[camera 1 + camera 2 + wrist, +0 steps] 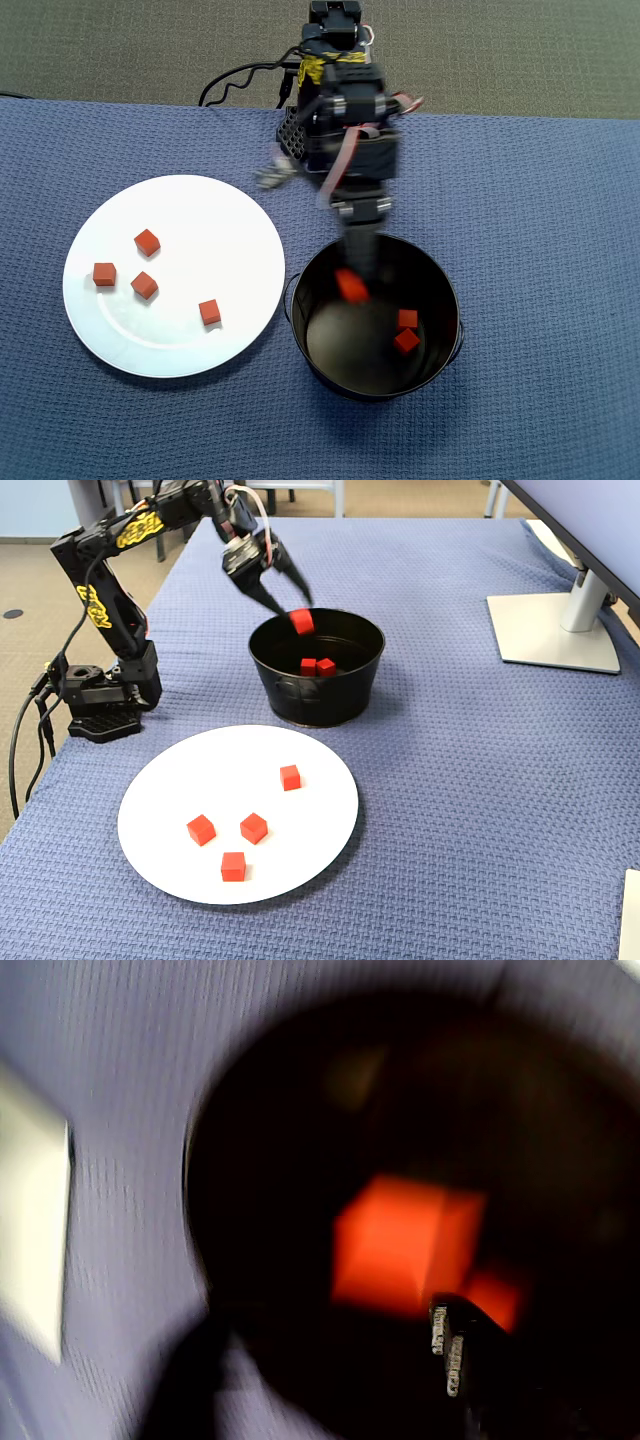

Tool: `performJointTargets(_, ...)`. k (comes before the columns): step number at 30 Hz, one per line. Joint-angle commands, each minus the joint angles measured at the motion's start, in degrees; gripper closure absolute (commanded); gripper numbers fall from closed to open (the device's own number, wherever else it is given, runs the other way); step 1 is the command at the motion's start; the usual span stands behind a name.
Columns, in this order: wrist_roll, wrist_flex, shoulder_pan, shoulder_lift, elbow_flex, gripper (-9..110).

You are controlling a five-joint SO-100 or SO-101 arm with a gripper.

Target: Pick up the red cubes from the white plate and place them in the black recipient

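A cube (405, 1245) fills the wrist view, dropping into the pot (316, 693) beneath the released end effector (285, 588). Four cubes wait on the plate (320, 825); it could bounce off the rim.

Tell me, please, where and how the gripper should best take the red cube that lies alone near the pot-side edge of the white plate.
Probably from straight above. That red cube lies flat on the white plate, well apart from the other three cubes, so both fingers have free room. Close on two opposite side faces, with the wrist turned to match them, since in the overhead view the cube sits slightly rotated.
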Motion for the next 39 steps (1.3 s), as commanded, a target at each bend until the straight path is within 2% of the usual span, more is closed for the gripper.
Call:
performJointTargets(1, -3.69, 2.02, -1.32, 3.16, -3.08, 63)
performJointTargets(6, -12.66, 5.80, 16.52, 3.69, -4.48, 70)
performJointTargets(10, -18.72, 2.46, 31.55, 2.37, 0.26, 71)
performJointTargets(15, -26.63, -5.01, 43.07, 0.62, 7.73, 72)
performJointTargets(22, -52.21, -19.42, 54.58, -5.54, 15.56, 73)
performJointTargets(25, -65.04, -21.71, 58.62, -8.17, 16.00, 77)
performJointTargets(28, -75.76, -25.40, 62.05, -10.72, 16.26, 75)
performJointTargets(32, -86.04, -30.23, 65.04, -14.06, 16.61, 76)
performJointTargets(39, -93.25, -39.90, 68.47, -18.63, 16.88, 76)
